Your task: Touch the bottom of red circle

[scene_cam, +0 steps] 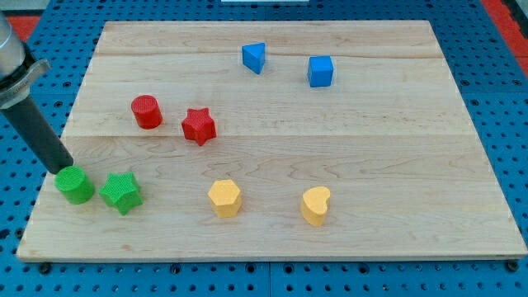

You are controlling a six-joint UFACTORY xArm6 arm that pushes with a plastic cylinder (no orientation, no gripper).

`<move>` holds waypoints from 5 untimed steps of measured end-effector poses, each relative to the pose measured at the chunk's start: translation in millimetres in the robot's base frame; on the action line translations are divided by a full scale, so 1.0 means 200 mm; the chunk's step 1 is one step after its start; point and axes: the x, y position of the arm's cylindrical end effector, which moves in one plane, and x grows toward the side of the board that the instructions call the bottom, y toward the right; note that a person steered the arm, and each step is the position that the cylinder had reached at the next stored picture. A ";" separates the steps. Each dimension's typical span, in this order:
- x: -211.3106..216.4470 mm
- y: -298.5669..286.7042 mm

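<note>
The red circle (147,111) is a short red cylinder at the board's upper left. A red star (199,125) lies just to its right. My rod comes in from the view's left edge, and my tip (63,169) rests at the top edge of the green circle (75,185), at the board's lower left. The tip is well below and to the left of the red circle, apart from it.
A green star (121,192) sits right of the green circle. A yellow hexagon (224,199) and a yellow heart (315,205) lie near the bottom. A blue triangle (254,57) and a blue cube (321,71) lie near the top. The wooden board (396,148) lies on a blue pegboard.
</note>
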 end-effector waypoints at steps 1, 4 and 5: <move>0.12 0.04; -0.08 -0.08; -0.17 -0.08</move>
